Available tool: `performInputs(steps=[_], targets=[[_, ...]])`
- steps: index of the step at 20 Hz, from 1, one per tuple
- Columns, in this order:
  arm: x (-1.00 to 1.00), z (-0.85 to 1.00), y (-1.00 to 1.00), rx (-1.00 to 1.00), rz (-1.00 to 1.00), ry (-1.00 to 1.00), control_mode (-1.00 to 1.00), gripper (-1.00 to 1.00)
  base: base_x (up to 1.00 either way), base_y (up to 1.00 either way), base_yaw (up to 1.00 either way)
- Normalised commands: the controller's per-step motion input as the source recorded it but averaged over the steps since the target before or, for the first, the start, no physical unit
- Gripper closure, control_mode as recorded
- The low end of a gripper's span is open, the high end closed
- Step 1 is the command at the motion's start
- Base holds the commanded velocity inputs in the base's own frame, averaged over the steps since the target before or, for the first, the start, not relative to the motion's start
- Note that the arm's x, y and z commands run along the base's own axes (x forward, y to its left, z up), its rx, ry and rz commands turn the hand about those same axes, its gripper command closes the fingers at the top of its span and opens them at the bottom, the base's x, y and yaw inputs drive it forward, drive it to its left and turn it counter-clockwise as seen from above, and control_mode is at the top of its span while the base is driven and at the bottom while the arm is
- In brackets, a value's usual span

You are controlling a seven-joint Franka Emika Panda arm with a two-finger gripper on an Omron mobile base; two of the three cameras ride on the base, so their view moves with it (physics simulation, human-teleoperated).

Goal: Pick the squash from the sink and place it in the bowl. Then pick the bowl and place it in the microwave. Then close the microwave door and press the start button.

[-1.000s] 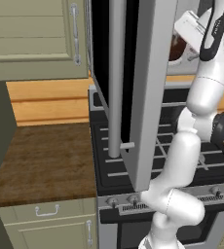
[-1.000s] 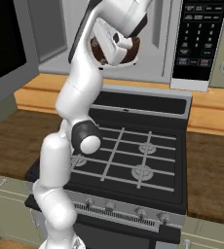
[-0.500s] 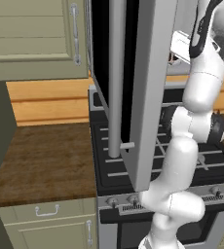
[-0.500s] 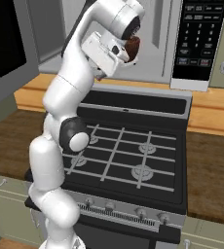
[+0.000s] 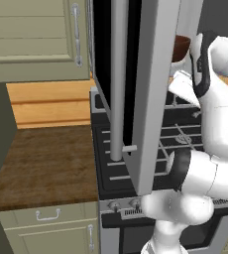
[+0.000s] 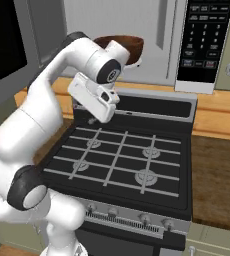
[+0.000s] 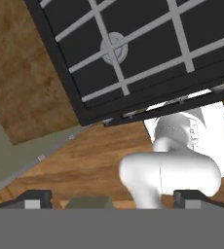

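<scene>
Bowl [image 6: 121, 46] inside microwave [image 6: 152, 45]; hand [image 7: 111, 197] spread wide, empty, above stove [image 6: 122, 160].

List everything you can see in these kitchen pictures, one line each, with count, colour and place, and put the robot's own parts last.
bowl: one, reddish-brown, inside the microwave
microwave: one, silver-grey with pale interior, above the stove
microwave door: one, silver frame with black window, swung open
control panel: one, dark, at the microwave's right side
stove: one, black with grey grates, below the microwave
counter: brown wood, beside the stove
cabinets: beige, above and below the counter
gripper: one, dark fingertips, jaws open, holding nothing, facing down over the stove front
</scene>
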Motion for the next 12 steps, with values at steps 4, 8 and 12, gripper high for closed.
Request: performInputs(steps=[4,8,12], targets=[[-0.22,-0.69,0.19,-0.22,0.0,-0.03,-1.0,-1.0,0.0,0.0,0.0],[0.14,-0.4,0.01,-0.46,0.0,0.0,-1.0,-1.0,0.0,0.0,0.0],[0.23,-0.34,0.0,-0.52,0.0,0.0,-1.0,-1.0,0.0,0.0,0.0]])
